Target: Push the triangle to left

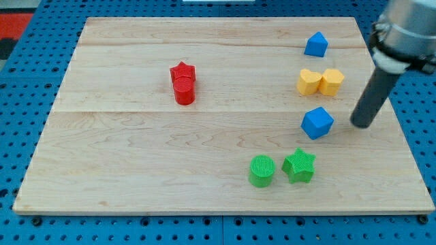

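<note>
**Tip moves near the right edge, below the triangle**

My tip (363,124) is near the board's (136,163) right edge; the arm above is cut off by the frame. It carries no jaws, touches nothing, just right of the blue cube (317,123). The blue triangle (315,45) lies toward the top right corner, well apart from my tip, above the yellow blocks (320,82), whose shapes blur.

The tabletop (136,156) is pale wood with fine grain, over a blue pegboard (20,88) (dotted with holes). On it: red star (182,71), red cylinder (184,92), blue triangle (315,45), blue cube (317,123), yellow heart (308,82), yellow hexagon (332,81), green cylinder (261,170), green star (299,165). My tip (362,124) is dark grey.
</note>
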### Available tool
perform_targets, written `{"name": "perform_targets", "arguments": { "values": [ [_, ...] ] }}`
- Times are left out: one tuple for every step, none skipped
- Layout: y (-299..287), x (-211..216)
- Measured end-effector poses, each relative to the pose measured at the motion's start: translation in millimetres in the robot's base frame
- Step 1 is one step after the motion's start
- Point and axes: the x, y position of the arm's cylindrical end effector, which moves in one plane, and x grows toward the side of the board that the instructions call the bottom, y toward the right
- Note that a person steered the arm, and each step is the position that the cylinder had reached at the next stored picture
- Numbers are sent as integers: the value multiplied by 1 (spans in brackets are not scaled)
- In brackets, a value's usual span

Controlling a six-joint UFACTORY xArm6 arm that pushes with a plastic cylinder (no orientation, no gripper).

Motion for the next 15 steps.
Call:
{"name": "perform_targets", "arguments": {
  "values": [
    [17,-22],
    [65,-71],
    [78,-116],
    [58,-163],
    [-6,-176],
    [-29,-179],
    [-50,-179],
    [-117,-179],
    [-125,-179],
    [-123,-179],
    [-64,-180],
    [-39,-180],
    [-28,-180],
    [-14,-180],
    [0,-180]
  ]
}}
